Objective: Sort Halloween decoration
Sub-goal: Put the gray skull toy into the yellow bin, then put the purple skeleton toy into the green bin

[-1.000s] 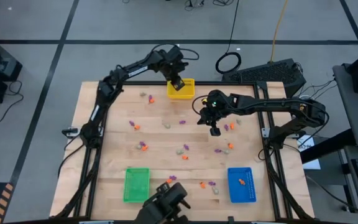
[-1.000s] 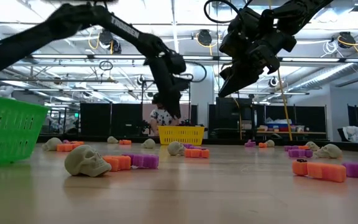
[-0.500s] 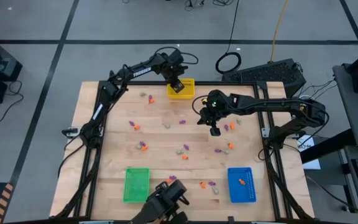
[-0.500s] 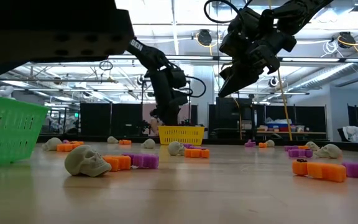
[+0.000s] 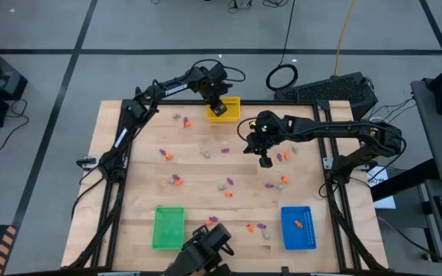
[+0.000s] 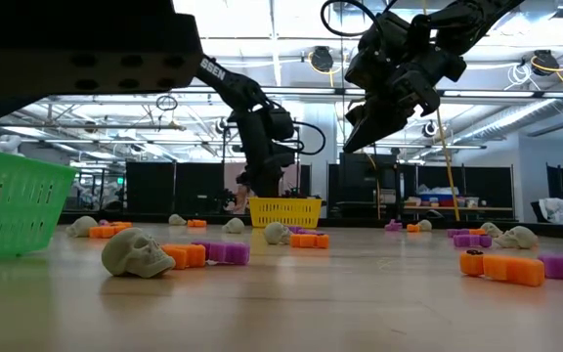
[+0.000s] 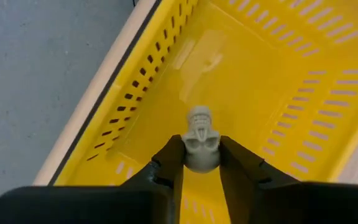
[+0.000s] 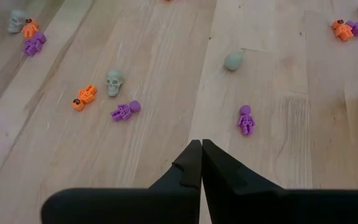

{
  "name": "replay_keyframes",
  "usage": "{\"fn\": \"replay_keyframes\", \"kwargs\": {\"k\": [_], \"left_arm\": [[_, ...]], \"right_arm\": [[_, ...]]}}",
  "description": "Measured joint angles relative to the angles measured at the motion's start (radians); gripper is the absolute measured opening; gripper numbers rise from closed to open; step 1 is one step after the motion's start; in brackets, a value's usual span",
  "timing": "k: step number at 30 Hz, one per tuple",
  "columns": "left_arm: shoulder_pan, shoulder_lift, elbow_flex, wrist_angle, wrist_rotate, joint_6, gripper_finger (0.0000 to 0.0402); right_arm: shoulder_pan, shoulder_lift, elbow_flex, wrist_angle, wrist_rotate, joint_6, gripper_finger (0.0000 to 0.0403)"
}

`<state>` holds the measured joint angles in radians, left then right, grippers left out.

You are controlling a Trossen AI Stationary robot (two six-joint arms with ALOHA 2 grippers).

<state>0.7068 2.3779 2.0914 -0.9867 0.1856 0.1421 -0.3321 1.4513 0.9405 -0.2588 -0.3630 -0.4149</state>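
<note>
Over the far edge of the wooden worktop (image 5: 129,195), the left hand (image 7: 201,162) hangs above the yellow bin (image 7: 278,93), its two dark fingers (image 7: 169,165) pinching a pale grey skull (image 7: 199,140) by the sides, with the bin's slotted floor directly below. In the high view that left hand (image 5: 219,104) sits at the bin's far-left corner (image 5: 232,116). The right hand (image 5: 265,161) is raised over the middle of the worktop, its fingers pressed together and carrying nothing, as the right wrist view (image 8: 201,163) shows. The rest of the Halloween decoration (image 5: 176,181) lies scattered across the boards: purple skeletons (image 8: 245,119), orange figures (image 8: 84,97) and more grey skulls (image 8: 114,81), some in touching pairs. From table height, a skull (image 6: 135,252) lies against an orange and a purple piece in the foreground. A green bin (image 5: 168,228) and a blue bin (image 5: 298,228) stand near the front edge, the blue one holding an orange piece (image 5: 298,224).
</note>
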Motion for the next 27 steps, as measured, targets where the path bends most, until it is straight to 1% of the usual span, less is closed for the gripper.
{"fn": "replay_keyframes", "kwargs": {"k": [5,7,9,11,13,18,20,21,23,26,27], "left_arm": [[-0.001,0.0,0.0,-0.002,0.0,0.002,0.0146],[-0.002,0.0,0.0,-0.003,0.0,0.001,0.0157],[-0.004,0.0,0.0,-0.004,-0.001,-0.001,0.0157],[-0.008,-0.006,0.0,-0.006,-0.008,0.007,0.0147],[-0.016,-0.027,0.0,-0.005,-0.022,0.028,0.0125],[-0.049,-0.119,-0.005,0.017,-0.062,0.074,0.0041],[-0.067,-0.153,-0.031,0.038,-0.063,0.075,0.0012],[-0.076,-0.168,-0.046,0.055,-0.063,0.075,0.0006],[-0.096,-0.199,-0.087,0.092,-0.064,0.075,0.0008],[-0.123,-0.253,-0.18,0.208,-0.069,0.076,0.0009],[-0.132,-0.274,-0.218,0.25,-0.069,0.075,0.0009]], "right_arm": [[0.0,0.0,0.0,0.0,0.0,-0.001,0.0],[0.0,0.0,0.0,0.0,0.0,-0.003,0.0],[0.0,0.0,0.0,0.0,0.0,-0.01,0.0],[0.0,0.0,0.0,0.0,0.0,-0.014,0.0],[0.0,0.0,0.0,0.0,0.002,-0.014,0.0],[0.002,0.0,0.0,-0.007,0.103,0.006,0.0],[0.002,0.0,0.0,-0.014,0.106,0.007,0.0],[0.003,0.0,0.0,-0.013,0.103,0.007,0.0],[0.009,0.0,0.0,-0.009,0.101,0.006,0.0],[0.018,0.0,0.0,0.004,0.101,0.003,0.0],[0.021,0.0,-0.006,0.032,0.101,0.003,0.0]]}}
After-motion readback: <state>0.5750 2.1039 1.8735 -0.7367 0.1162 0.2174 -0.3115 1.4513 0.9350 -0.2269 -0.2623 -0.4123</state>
